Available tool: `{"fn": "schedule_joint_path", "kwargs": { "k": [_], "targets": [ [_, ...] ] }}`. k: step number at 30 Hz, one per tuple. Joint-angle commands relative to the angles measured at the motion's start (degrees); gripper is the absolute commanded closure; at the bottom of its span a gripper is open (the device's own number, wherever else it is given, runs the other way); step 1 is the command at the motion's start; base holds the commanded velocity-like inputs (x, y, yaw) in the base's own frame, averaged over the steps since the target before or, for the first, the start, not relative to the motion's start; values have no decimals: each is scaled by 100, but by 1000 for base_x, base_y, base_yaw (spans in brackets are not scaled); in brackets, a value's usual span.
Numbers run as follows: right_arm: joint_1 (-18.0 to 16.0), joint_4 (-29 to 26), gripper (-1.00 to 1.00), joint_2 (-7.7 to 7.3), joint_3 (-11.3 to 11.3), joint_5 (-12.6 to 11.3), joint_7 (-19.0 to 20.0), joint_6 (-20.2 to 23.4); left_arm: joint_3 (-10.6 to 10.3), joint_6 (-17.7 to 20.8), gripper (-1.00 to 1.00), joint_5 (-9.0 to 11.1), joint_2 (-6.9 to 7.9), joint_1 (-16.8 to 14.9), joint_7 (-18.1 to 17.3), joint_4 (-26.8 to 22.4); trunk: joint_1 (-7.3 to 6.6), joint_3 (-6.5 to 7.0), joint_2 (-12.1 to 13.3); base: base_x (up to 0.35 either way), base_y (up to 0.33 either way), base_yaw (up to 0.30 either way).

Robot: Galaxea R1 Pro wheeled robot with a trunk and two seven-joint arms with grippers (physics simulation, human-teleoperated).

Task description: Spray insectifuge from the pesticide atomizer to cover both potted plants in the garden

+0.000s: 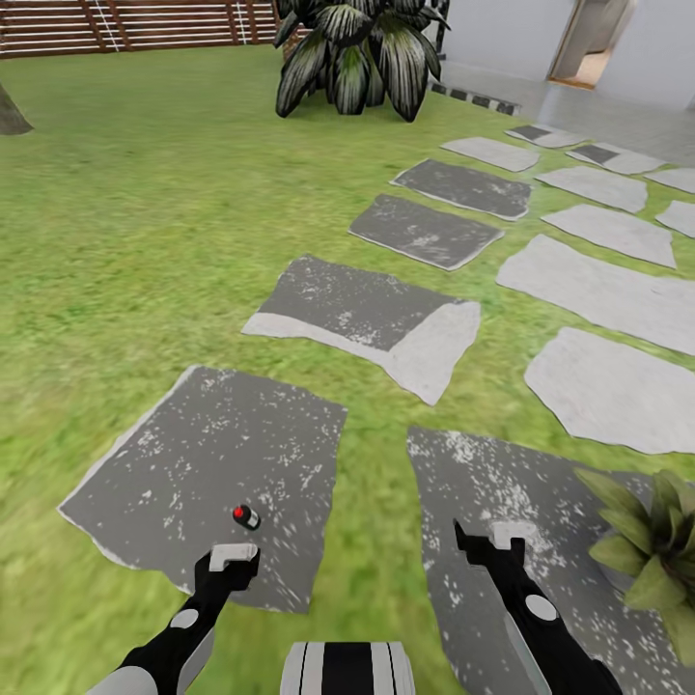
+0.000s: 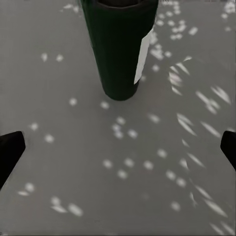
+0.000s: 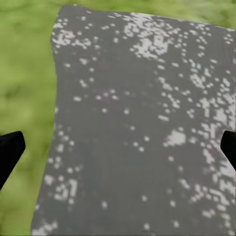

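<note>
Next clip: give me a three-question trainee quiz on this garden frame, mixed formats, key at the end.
1. True or false: the left end effector has closed on the pesticide atomizer.
2. What does the atomizer stand on? A) grass B) grey paving slab C) wooden fence
3. Fill in: the potted plant is nearest the ___ end effector.

Key: 1 false, it is open, short of the bottle; 2 B; 3 right.

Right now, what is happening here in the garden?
The robot stands on the lawn over the grey paving stones. Its left gripper is open and hovers just short of the pesticide atomizer, which stands on a stone, not yet grasped. The right gripper is also open and holds nothing, above another stone. One potted plant sits at the robot's right.
</note>
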Motion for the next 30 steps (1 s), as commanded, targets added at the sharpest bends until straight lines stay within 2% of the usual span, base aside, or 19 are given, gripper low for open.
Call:
{"fn": "schedule_joint_path", "kwargs": {
  "k": [1, 8, 14, 21, 30],
  "targets": [
    [0, 2, -100, -1, 2, -22, -1, -18, 0, -19, -100, 1, 0, -4, 2, 7, 1, -10, -1, 184, 0, 181],
    [-2, 5, -100, -1, 2, -22, -1, -20, 0, -19, -100, 1, 0, -4, 2, 7, 1, -37, -1, 106, 0, 116],
    [0, 4, -100, -1, 0, -22, -1, -18, 0, -19, -100, 1, 0, -4, 2, 7, 1, -38, -1, 24, 0, 8],
    [-1, 3, -100, -1, 0, -22, -1, -20, 0, -19, -100, 1, 0, -4, 2, 7, 1, -39, -1, 172, -58, 1],
    [-1, -3, -100, -1, -3, -22, -1, -22, 0, -19, -100, 1, 0, -4, 2, 7, 1, -39, -1, 18, -8, 0]
  ]
}}
